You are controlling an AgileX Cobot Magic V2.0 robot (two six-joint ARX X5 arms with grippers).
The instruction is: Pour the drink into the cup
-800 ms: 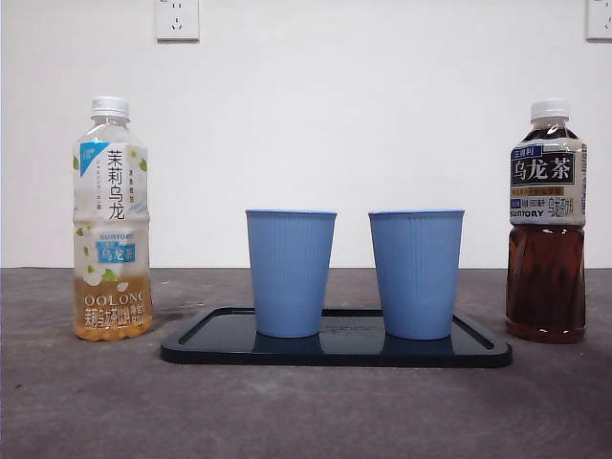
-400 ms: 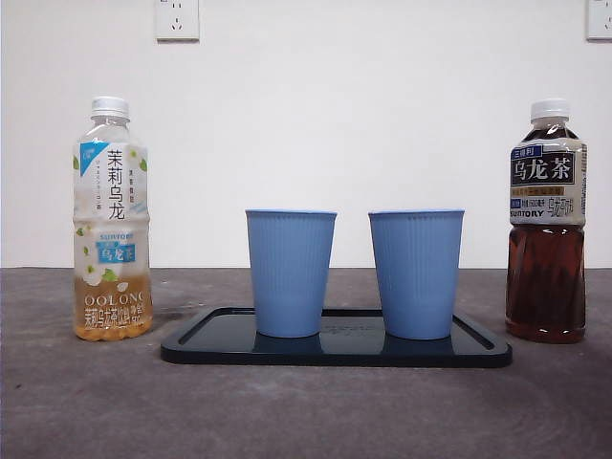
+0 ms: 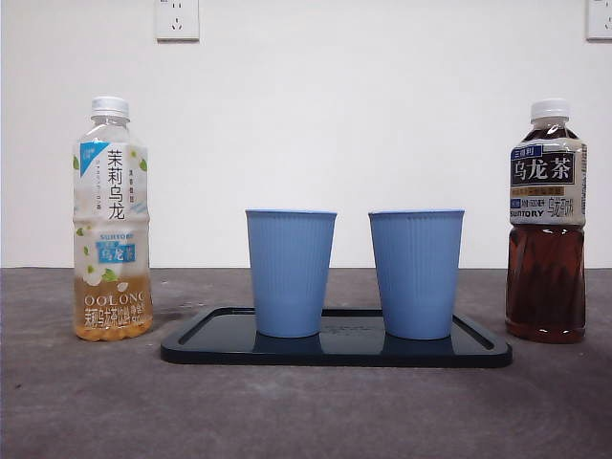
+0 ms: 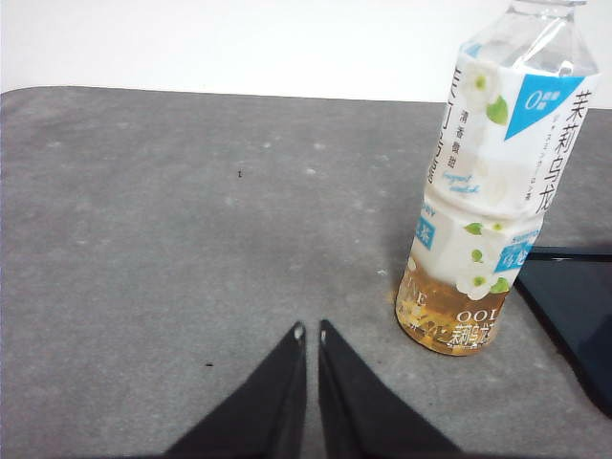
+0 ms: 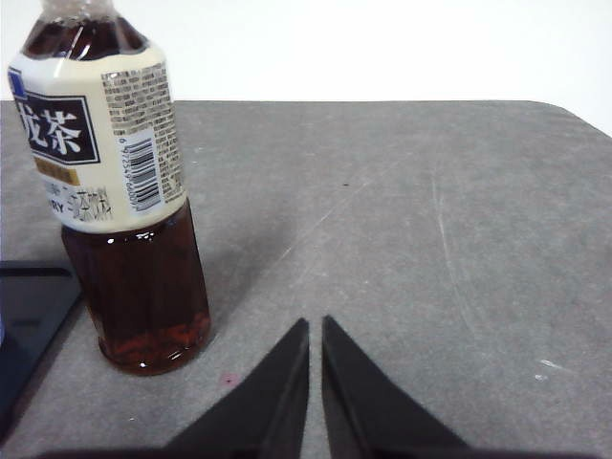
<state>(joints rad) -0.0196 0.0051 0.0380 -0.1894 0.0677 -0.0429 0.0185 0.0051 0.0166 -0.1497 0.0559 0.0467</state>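
A: Where do the drinks stand?

B: The pale bottle [image 3: 112, 218], about a quarter full of amber tea, stands upright on the grey table [image 3: 86, 402] to the left of the tray [image 3: 191, 342]. The dark bottle [image 3: 546, 222], much fuller, stands upright to the right of it. Both wear white caps.

A: And the cups?

B: The left cup [image 3: 290, 272] and the right cup [image 3: 416, 273], both blue, sit side by side on the tray, apart from each other.

A: What about the grippers?

B: The left gripper [image 4: 310, 332] hangs over the table near the pale bottle [image 4: 495, 182], jaws narrowed to a thin slit, holding nothing. The right gripper [image 5: 315, 325] hangs near the dark bottle [image 5: 115, 191], jaws likewise nearly together and empty.
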